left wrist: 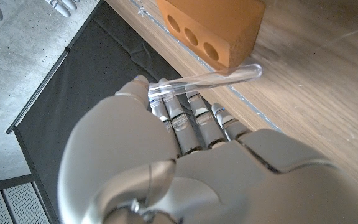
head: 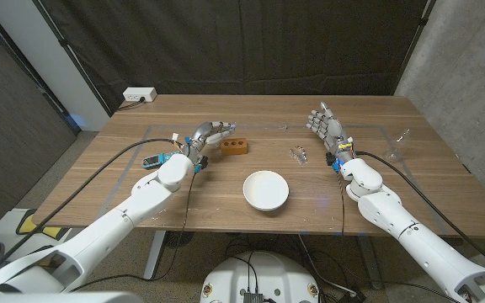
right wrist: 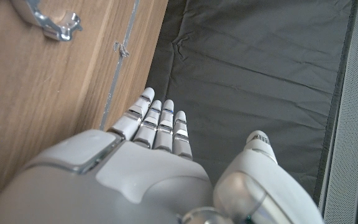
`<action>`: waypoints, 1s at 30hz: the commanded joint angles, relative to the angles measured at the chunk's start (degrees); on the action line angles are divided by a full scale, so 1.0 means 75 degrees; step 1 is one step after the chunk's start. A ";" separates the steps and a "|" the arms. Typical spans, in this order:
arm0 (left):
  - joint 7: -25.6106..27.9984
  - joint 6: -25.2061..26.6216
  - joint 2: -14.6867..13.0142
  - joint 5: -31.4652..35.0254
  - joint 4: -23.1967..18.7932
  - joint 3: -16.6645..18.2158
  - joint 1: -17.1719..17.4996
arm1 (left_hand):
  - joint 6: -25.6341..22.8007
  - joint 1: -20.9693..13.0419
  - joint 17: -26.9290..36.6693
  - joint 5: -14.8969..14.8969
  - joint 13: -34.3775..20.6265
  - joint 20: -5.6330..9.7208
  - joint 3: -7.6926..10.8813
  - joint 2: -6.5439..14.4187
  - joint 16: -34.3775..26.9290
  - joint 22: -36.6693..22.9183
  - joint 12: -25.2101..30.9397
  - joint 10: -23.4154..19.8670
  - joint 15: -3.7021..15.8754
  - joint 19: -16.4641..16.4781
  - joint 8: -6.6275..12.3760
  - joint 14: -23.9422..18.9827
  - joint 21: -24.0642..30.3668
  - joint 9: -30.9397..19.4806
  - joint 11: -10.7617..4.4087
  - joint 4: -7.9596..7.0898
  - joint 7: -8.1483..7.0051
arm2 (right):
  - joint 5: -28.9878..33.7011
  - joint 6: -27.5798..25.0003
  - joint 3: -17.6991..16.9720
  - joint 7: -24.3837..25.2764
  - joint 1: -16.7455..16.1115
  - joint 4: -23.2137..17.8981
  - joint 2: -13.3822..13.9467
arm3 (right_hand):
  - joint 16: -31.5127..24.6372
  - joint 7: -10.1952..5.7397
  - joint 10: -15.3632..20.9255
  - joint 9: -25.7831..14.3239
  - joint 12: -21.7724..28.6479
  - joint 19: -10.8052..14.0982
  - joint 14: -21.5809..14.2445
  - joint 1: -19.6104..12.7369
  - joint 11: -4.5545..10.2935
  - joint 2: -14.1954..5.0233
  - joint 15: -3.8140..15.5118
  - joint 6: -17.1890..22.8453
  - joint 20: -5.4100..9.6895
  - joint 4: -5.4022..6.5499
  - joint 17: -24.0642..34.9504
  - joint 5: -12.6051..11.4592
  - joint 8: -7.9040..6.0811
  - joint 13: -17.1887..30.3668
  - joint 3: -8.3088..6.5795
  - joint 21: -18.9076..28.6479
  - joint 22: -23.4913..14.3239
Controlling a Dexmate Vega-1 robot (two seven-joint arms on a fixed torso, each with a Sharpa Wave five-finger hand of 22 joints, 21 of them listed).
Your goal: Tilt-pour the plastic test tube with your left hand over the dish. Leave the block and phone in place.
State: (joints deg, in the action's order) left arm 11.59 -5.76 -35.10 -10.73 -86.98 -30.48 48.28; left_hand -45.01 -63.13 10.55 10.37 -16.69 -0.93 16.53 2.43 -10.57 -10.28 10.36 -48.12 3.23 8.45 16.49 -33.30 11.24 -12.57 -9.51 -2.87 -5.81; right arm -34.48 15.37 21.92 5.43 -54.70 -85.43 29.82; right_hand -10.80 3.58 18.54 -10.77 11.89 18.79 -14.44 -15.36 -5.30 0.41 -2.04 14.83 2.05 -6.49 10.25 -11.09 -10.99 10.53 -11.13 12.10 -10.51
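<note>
Clear plastic test tube [left wrist: 207, 79] sits pinched in my left hand [left wrist: 185, 162], its rounded end just beside the wooden block [left wrist: 213, 28]; my wrist view shows that, while from the head view I can barely make the tube out. White dish [head: 265, 189] sits near, toward the desk's [head: 226, 202] front. My right hand [head: 325, 126] stands open, holding nothing.

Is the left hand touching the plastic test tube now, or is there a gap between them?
Touching. In the left wrist view, the clear test tube lies across the fingertips of the left hand, pinched there, in front of the wooden block.
</note>
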 commanded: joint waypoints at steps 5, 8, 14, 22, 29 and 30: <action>0.0025 0.0150 -0.0205 0.0001 -0.0334 0.0108 0.0174 | 0.0224 0.0209 0.0016 -0.0015 0.0048 -0.0003 -0.0081 -0.0033 -0.0036 -0.0022 0.0032 0.0120 0.0423 -0.0070 -0.0126 0.0107 0.0007 0.0011 0.0049 -0.0117 0.0108 | 0.0035 0.0156 0.0039 -0.0026 -0.0024 0.0083 -0.0083 | 0.0012 -0.0040 0.0055 -0.0016 0.0042 0.0068 -0.0062 -0.0024 0.0002 -0.0082 0.0020 0.0047 -0.0008 0.0013 0.0036 -0.0017 -0.0039 0.0025 0.0004 -0.0030 -0.0032; 0.0011 0.0134 -0.0204 0.0011 -0.0336 0.0105 0.0162 | 0.0246 0.0221 0.0015 -0.0012 0.0056 0.0006 -0.0086 -0.0035 -0.0042 -0.0022 0.0042 0.0115 0.0424 -0.0067 -0.0137 0.0101 0.0011 0.0015 0.0052 -0.0125 0.0116 | 0.0050 0.0161 0.0037 -0.0003 -0.0046 0.0056 -0.0077 | 0.0013 -0.0040 0.0060 -0.0016 0.0043 0.0067 -0.0060 -0.0025 -0.0007 -0.0084 0.0021 0.0046 -0.0008 0.0012 0.0036 -0.0017 -0.0038 0.0025 0.0005 -0.0031 -0.0032; -0.0031 0.0093 -0.0179 0.0009 -0.0333 0.0098 0.0113 | 0.0249 0.0241 0.0011 -0.0005 0.0075 0.0014 -0.0094 -0.0038 -0.0046 -0.0022 0.0056 0.0120 0.0434 -0.0071 -0.0144 0.0108 0.0016 0.0024 0.0059 -0.0137 0.0129 | 0.0078 0.0130 0.0006 0.0050 -0.0058 -0.0062 -0.0028 | 0.0010 -0.0038 0.0053 -0.0016 0.0040 0.0064 -0.0066 -0.0027 0.0003 -0.0083 0.0010 0.0045 -0.0007 0.0010 0.0036 -0.0017 -0.0037 0.0025 0.0009 -0.0033 -0.0032; 0.0054 0.0097 -0.0155 0.0043 -0.0444 0.0124 0.0138 | 0.0240 0.0273 0.0007 0.0002 0.0099 0.0027 -0.0106 -0.0043 -0.0055 -0.0021 0.0077 0.0109 0.0436 -0.0072 -0.0148 0.0106 0.0023 0.0035 0.0055 -0.0157 0.0133 | 0.0057 0.0208 0.0002 -0.0092 0.0063 0.0063 -0.0044 | 0.0011 -0.0048 0.0056 -0.0017 0.0041 0.0067 -0.0068 -0.0029 -0.0008 -0.0083 0.0011 0.0044 -0.0006 0.0008 0.0035 -0.0017 -0.0036 0.0025 0.0013 -0.0033 -0.0032; 0.0164 0.0144 -0.0261 0.0104 -0.0753 0.0213 0.0263 | 0.0255 0.0322 0.0007 0.0005 0.0125 0.0022 -0.0118 -0.0029 -0.0057 -0.0022 0.0069 0.0173 0.0423 -0.0075 -0.0164 0.0125 0.0029 0.0045 0.0063 -0.0193 0.0137 | 0.0053 0.0310 0.0017 -0.0210 0.0153 0.0179 -0.0085 | 0.0013 -0.0038 0.0055 -0.0017 0.0041 0.0066 -0.0063 -0.0033 -0.0001 -0.0087 0.0026 0.0045 -0.0009 0.0006 0.0035 -0.0017 -0.0036 0.0025 0.0014 -0.0034 -0.0032; 0.0185 0.0148 -0.0273 0.0107 -0.0797 0.0232 0.0287 | 0.0249 0.0326 0.0007 0.0005 0.0128 0.0021 -0.0119 -0.0028 -0.0054 -0.0022 0.0070 0.0175 0.0417 -0.0073 -0.0163 0.0135 0.0031 0.0047 0.0066 -0.0196 0.0132 | 0.0046 0.0314 0.0022 -0.0228 0.0166 0.0199 -0.0093 | 0.0013 -0.0037 0.0055 -0.0017 0.0041 0.0066 -0.0061 -0.0033 -0.0003 -0.0087 0.0025 0.0045 -0.0009 0.0006 0.0035 -0.0017 -0.0036 0.0025 0.0014 -0.0034 -0.0032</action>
State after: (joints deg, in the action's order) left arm 11.80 -4.97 -36.43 -10.46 -90.47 -29.54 49.37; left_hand -43.28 -60.66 10.54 10.38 -15.68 -0.83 15.67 2.35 -10.87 -10.27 10.63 -47.14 3.17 7.74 15.59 -32.60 11.24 -12.24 -9.12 -4.04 -4.70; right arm -33.99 16.89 22.01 4.86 -54.35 -85.00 29.47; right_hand -10.80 3.58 18.54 -10.77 11.89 18.79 -14.44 -15.59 -5.30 0.18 -2.04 14.83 2.05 -6.48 10.25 -11.08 -10.99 10.53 -11.14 11.87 -10.51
